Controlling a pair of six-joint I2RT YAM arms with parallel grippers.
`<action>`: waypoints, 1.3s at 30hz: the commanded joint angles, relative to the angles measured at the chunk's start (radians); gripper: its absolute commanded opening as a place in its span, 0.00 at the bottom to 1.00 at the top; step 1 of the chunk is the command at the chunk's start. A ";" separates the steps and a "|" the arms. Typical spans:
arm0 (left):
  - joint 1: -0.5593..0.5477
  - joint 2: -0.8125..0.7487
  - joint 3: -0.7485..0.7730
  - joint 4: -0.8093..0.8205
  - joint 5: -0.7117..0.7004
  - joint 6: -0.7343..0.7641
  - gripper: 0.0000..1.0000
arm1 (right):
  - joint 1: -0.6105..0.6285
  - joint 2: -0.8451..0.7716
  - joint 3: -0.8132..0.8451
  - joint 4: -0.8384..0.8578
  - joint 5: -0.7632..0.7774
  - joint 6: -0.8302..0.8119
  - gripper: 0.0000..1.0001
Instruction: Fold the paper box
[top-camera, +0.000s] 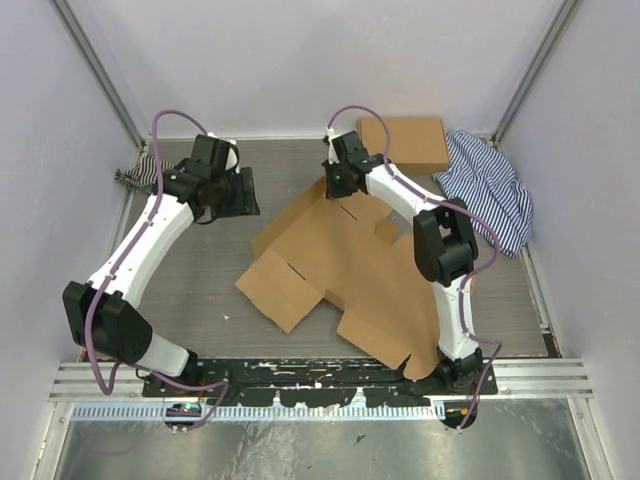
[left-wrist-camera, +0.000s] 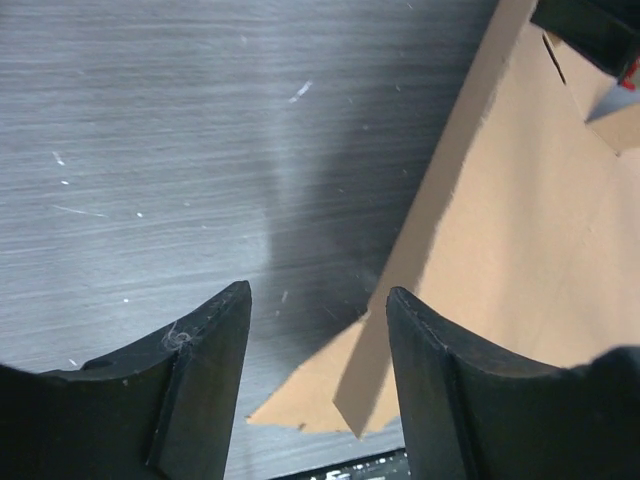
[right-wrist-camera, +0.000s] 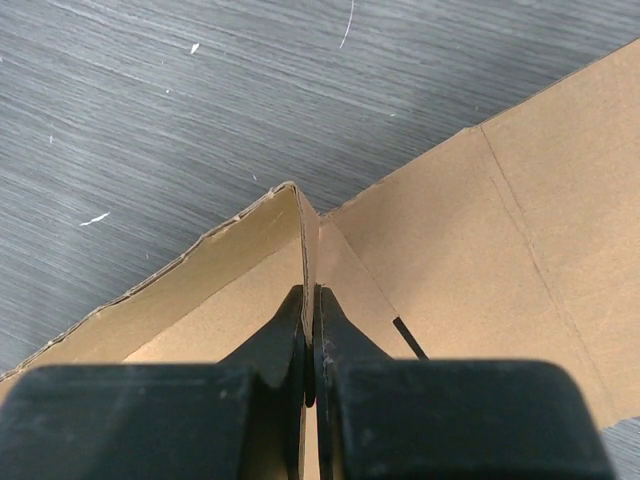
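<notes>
I see the paper box (top-camera: 340, 270) lying in the middle of the table (top-camera: 200, 290). It is opened out and mostly flat. Its big brown panels spread toward the near edge and toward the left. One flap (right-wrist-camera: 200, 270) at the far side is lifted up off the table.

My right gripper (right-wrist-camera: 310, 320) is at that far edge of the paper box. Its two fingers are squeezed tight on the lifted flap, and the thin edge of the card goes right in between them. In the right wrist view the flap stands up like a little wall. The rest of the brown card lies flat to the right of it.

My left gripper (left-wrist-camera: 318, 340) is spread wide and has nothing in it. It hangs over the bare table, just beside the left edge of the paper box. In the left wrist view I see grey table between its two black fingers (left-wrist-camera: 205, 370). A corner of the card shows low down by the right finger. That finger does not touch the card.

At the far side lies another brown box (top-camera: 405, 143), a neat plain shape, just behind the right gripper. A striped cloth (top-camera: 490, 190) is bunched up just beside it on the right. A second striped cloth (top-camera: 135, 172) peeks out at the far left.
</notes>
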 joint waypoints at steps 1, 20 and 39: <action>-0.019 -0.028 -0.020 -0.041 0.116 -0.012 0.62 | -0.002 -0.085 0.045 0.028 0.045 0.021 0.01; -0.067 0.015 -0.044 -0.125 0.003 0.050 0.54 | -0.005 -0.090 0.085 0.009 0.054 -0.011 0.01; -0.066 0.208 0.059 -0.034 -0.101 -0.153 0.05 | 0.009 -0.191 -0.089 0.019 0.172 0.196 0.01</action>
